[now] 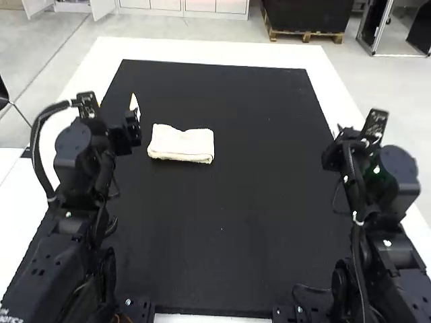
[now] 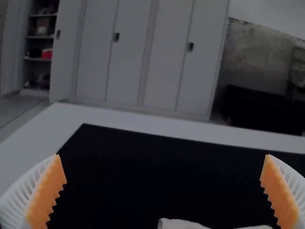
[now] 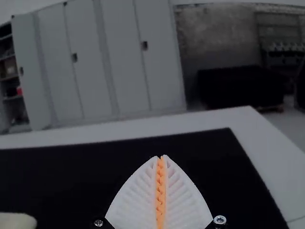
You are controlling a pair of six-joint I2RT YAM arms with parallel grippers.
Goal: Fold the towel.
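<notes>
In the high view the cream towel (image 1: 181, 143) lies folded into a small rectangle on the black mat, left of the middle. My left gripper (image 1: 134, 108) is just beside and above the towel's left end, apart from it. The left wrist view has the left gripper (image 2: 162, 167) open wide with nothing between its orange pads, and the towel (image 2: 183, 224) beyond it. My right gripper (image 1: 337, 134) is at the mat's right side, far from the towel. In the right wrist view the right gripper (image 3: 160, 157) is shut, its pads touching; a part of the towel (image 3: 17, 221) shows.
The black mat (image 1: 249, 222) covers most of the white table (image 1: 202, 50). Both arms stand at the near side, one on each side of the mat, with a wide stretch of mat between them.
</notes>
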